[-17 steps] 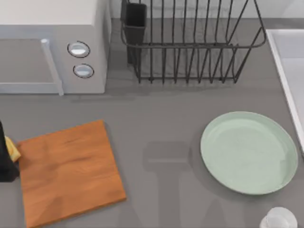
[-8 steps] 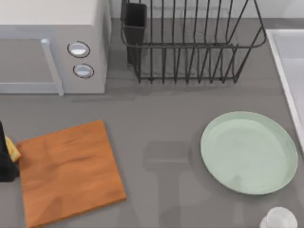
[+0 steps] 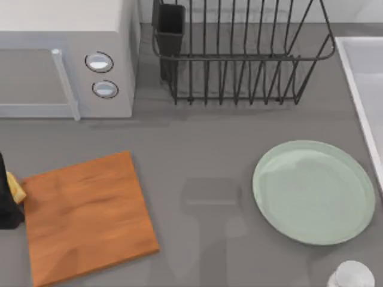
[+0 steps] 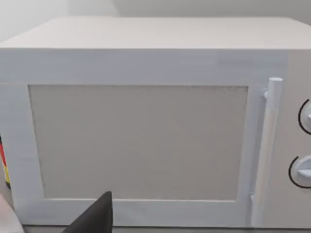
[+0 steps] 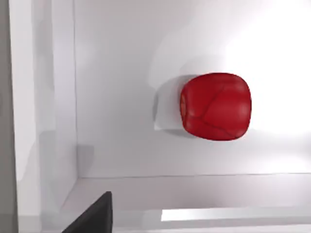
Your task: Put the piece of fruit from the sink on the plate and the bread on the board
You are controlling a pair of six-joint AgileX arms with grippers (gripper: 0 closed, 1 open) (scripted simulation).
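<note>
Left gripper point(image 3: 6, 203): at the top view's left edge, just off the board's left side, dark against the frame edge; I cannot tell how its jaws stand, though the bread sits right against it
Bread point(image 3: 15, 188): a yellow sliver touching the left gripper and overlapping the board's left edge; I judge this arm the nearer one for the bread, with a short carry rightward onto the wood
Board point(image 3: 87, 218): bare, lying slightly skewed on the grey table point(image 3: 197, 143), well apart from the plate
Microwave point(image 4: 146, 121): facing my left wrist camera, door shut
Plate point(image 3: 314, 191): bare, near the sink's rim
Sink point(image 3: 359, 78): at the table's right edge
Fruit point(image 5: 216, 106): lying on the basin floor under my right wrist camera, rounded with no clear long axis; one dark fingertip point(image 5: 95, 216) shows, apart from it; jaw spread I cannot tell
Change: almost nothing across the last second; board, plate and bread hold their places, only the shadow between them has shifted
</note>
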